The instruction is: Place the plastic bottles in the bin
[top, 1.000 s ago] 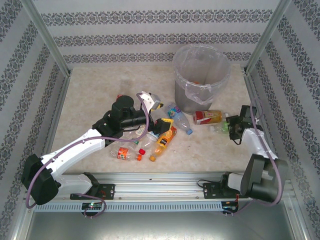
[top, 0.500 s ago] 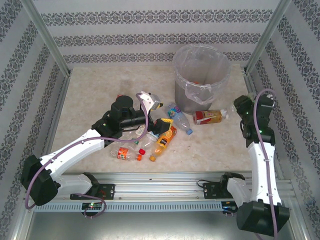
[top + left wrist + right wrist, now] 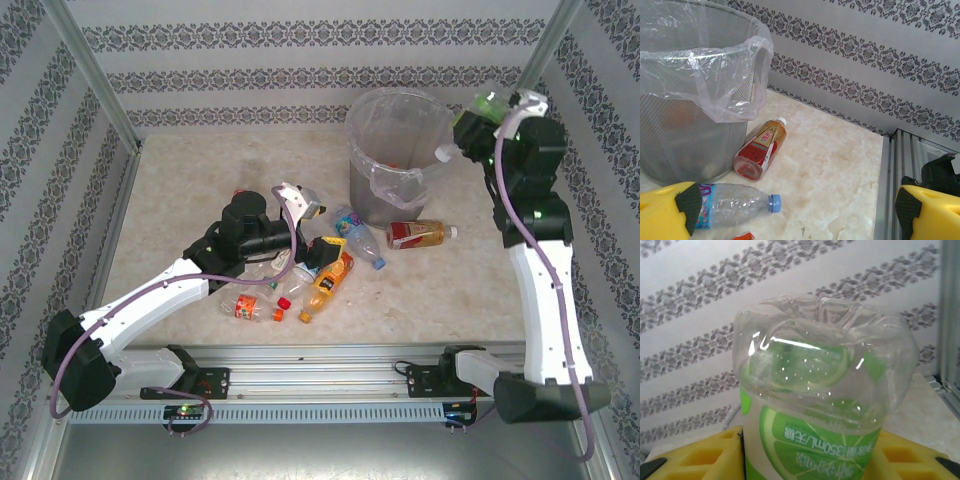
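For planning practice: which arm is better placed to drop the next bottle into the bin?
Right: the right gripper holds a green-labelled bottle raised beside the bin rim; the left gripper sits open, well above the table.

Marbled tabletop (image 3: pixel 180 190) — damask-striped walls (image 3: pixel 300 70)

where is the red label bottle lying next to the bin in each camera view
Top external: the red-label bottle lies right of centre, in front of the bin, cap pointing right.
Left wrist: the bottle lies left of centre, cap away from camera, beside the bin.
Right wrist: faces the green-label bottle in its jaws, wallpaper behind.
Shared landmark: the bin.
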Action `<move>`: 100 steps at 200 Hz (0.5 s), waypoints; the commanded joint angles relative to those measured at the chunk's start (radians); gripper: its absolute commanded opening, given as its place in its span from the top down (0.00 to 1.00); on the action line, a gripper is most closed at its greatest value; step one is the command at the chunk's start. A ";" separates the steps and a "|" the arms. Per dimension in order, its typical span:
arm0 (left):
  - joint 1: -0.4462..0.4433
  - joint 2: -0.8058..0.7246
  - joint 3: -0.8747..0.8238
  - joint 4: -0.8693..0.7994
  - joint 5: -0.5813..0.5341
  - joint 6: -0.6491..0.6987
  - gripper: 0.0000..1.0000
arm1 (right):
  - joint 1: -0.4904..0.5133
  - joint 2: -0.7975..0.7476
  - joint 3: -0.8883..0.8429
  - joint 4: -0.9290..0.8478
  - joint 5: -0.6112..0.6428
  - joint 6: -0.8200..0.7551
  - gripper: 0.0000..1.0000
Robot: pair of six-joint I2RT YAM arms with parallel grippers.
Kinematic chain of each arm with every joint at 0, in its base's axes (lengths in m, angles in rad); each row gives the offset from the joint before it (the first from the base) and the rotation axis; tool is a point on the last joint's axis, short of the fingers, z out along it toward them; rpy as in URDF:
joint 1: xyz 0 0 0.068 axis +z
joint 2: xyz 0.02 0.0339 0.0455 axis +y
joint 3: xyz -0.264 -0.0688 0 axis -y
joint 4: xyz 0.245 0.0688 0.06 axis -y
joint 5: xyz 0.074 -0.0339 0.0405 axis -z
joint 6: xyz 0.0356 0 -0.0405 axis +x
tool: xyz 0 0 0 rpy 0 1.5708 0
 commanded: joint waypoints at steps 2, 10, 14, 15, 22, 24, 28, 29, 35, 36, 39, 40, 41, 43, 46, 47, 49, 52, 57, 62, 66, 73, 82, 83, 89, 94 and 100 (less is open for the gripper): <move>-0.013 -0.020 0.033 -0.009 -0.009 0.023 0.00 | 0.047 0.116 0.168 -0.104 -0.088 -0.143 0.48; -0.013 -0.021 0.033 -0.009 -0.011 0.024 0.00 | 0.066 0.154 0.217 -0.138 -0.100 -0.173 0.48; -0.013 -0.022 0.031 -0.010 -0.012 0.025 0.00 | 0.076 0.173 0.240 -0.153 -0.100 -0.186 0.48; -0.013 -0.022 0.032 -0.010 -0.012 0.025 0.00 | 0.077 0.177 0.249 -0.156 -0.100 -0.186 0.48; -0.013 -0.022 0.032 -0.011 -0.015 0.027 0.00 | 0.091 0.203 0.281 -0.176 -0.099 -0.207 0.48; -0.014 -0.022 0.032 -0.011 -0.015 0.028 0.00 | 0.096 0.211 0.290 -0.180 -0.099 -0.214 0.48; -0.014 -0.022 0.031 -0.011 -0.017 0.029 0.00 | 0.104 0.226 0.305 -0.190 -0.098 -0.223 0.48; -0.014 -0.022 0.031 -0.012 -0.016 0.029 0.00 | 0.104 0.229 0.309 -0.193 -0.098 -0.226 0.48; -0.013 -0.022 0.031 -0.013 -0.016 0.031 0.00 | 0.112 0.249 0.334 -0.210 -0.099 -0.240 0.48; -0.013 -0.022 0.032 -0.013 -0.016 0.031 0.00 | 0.113 0.252 0.338 -0.213 -0.099 -0.242 0.48; -0.013 -0.022 0.032 -0.013 -0.017 0.031 0.00 | 0.116 0.267 0.354 -0.225 -0.097 -0.249 0.48; -0.014 -0.022 0.032 -0.013 -0.017 0.031 0.00 | 0.117 0.271 0.358 -0.228 -0.097 -0.252 0.48; -0.013 -0.022 0.032 -0.013 -0.016 0.031 0.00 | 0.118 0.275 0.363 -0.232 -0.097 -0.254 0.48; -0.013 -0.021 0.032 -0.013 -0.016 0.031 0.00 | 0.119 0.283 0.373 -0.239 -0.096 -0.257 0.48; -0.013 -0.021 0.032 -0.012 -0.016 0.031 0.00 | 0.123 0.294 0.388 -0.248 -0.096 -0.264 0.48; -0.013 -0.021 0.032 -0.012 -0.016 0.031 0.00 | 0.123 0.299 0.392 -0.251 -0.097 -0.265 0.48; -0.013 -0.020 0.032 -0.013 -0.017 0.031 0.00 | 0.123 0.306 0.401 -0.259 -0.098 -0.268 0.48; -0.013 -0.020 0.032 -0.013 -0.015 0.031 0.00 | 0.127 0.318 0.413 -0.271 -0.099 -0.275 0.48; -0.013 -0.020 0.032 -0.013 -0.013 0.030 0.00 | 0.130 0.336 0.437 -0.288 -0.103 -0.285 0.48; -0.014 -0.020 0.033 -0.013 -0.012 0.032 0.00 | 0.134 0.355 0.461 -0.308 -0.104 -0.294 0.48; -0.013 -0.019 0.034 -0.014 -0.011 0.031 0.00 | 0.138 0.374 0.481 -0.323 -0.103 -0.303 0.48; -0.014 -0.017 0.033 -0.014 -0.012 0.031 0.00 | 0.144 0.403 0.513 -0.353 -0.104 -0.318 0.48; -0.014 -0.017 0.034 -0.014 -0.013 0.033 0.00 | 0.151 0.444 0.558 -0.386 -0.098 -0.337 0.48; -0.014 -0.017 0.034 -0.014 -0.013 0.033 0.00 | 0.152 0.448 0.563 -0.391 -0.095 -0.338 0.48; -0.013 -0.016 0.034 -0.016 -0.015 0.034 0.00 | 0.155 0.472 0.587 -0.409 -0.085 -0.347 0.47; -0.013 -0.016 0.033 -0.015 -0.015 0.034 0.00 | 0.157 0.490 0.605 -0.423 -0.083 -0.353 0.47; -0.014 -0.015 0.033 -0.016 -0.016 0.034 0.00 | 0.159 0.516 0.628 -0.444 -0.087 -0.360 0.47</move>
